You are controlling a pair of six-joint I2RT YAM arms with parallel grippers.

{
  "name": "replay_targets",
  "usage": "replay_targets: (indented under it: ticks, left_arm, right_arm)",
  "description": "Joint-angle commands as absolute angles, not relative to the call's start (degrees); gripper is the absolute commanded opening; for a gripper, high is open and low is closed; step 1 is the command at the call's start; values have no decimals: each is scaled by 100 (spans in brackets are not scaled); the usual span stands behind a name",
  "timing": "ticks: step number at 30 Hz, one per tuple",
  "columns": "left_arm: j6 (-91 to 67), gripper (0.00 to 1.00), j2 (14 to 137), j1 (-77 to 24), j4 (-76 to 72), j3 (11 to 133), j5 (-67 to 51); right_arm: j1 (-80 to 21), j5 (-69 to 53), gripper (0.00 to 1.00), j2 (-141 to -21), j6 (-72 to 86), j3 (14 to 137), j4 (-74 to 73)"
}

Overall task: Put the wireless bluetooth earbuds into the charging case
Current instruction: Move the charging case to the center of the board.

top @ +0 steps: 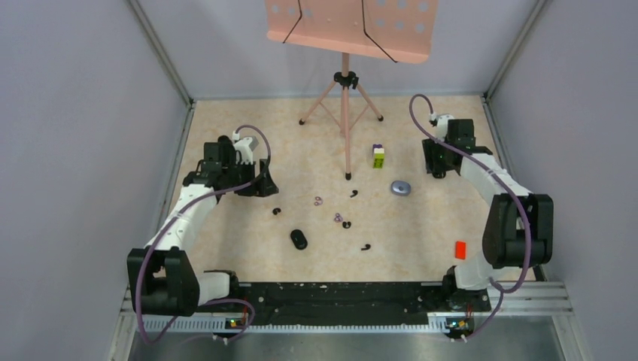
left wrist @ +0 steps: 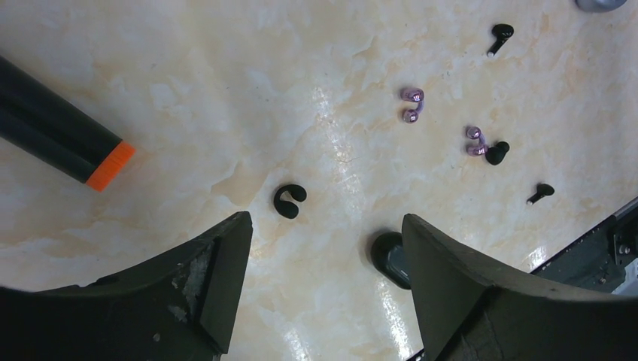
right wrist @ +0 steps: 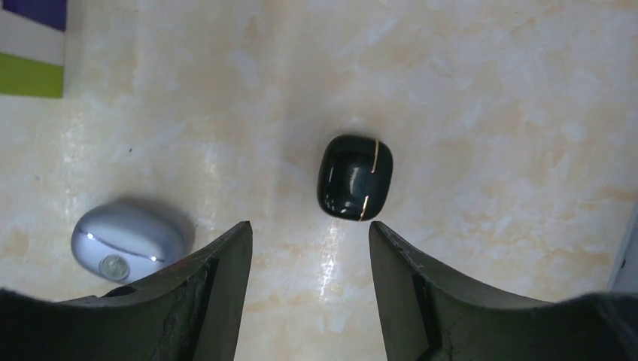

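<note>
Top view: grey walls enclose a beige marble-patterned tabletop [top: 241, 241]. Tiny black and pale purple earbuds [top: 338, 218] lie scattered at its centre, with a pink perforated music stand [top: 346, 30] at twelve o'clock.

Left wrist: the left gripper [left wrist: 323, 226] gapes empty, with a black C-shaped earbud [left wrist: 289, 201] at eleven o'clock.

Right wrist: the right gripper [right wrist: 310, 229] is spread and empty, with a glossy black charging case [right wrist: 354, 177] at one o'clock.

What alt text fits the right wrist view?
A closed glossy black case with a thin gold seam lies on the marbled table, just beyond the open, empty right gripper. A silver-grey case sits left; a green-and-purple block pokes in top left.
</note>
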State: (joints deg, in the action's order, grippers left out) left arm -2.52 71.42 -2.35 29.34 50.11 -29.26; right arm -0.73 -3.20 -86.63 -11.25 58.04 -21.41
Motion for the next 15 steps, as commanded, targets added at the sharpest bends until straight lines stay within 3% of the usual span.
replay_targets:
  ticks: [1,15]
  left_arm:
    - [-44,78,7128,-211,3248,5332,-2852]
    - [-44,78,7119,-202,3278,5379,-2769]
  right_arm:
    - [-93,320,59,-9088,-826,6276,-1663]
    - [141,448,62,-10251,-728,6743,-2038]
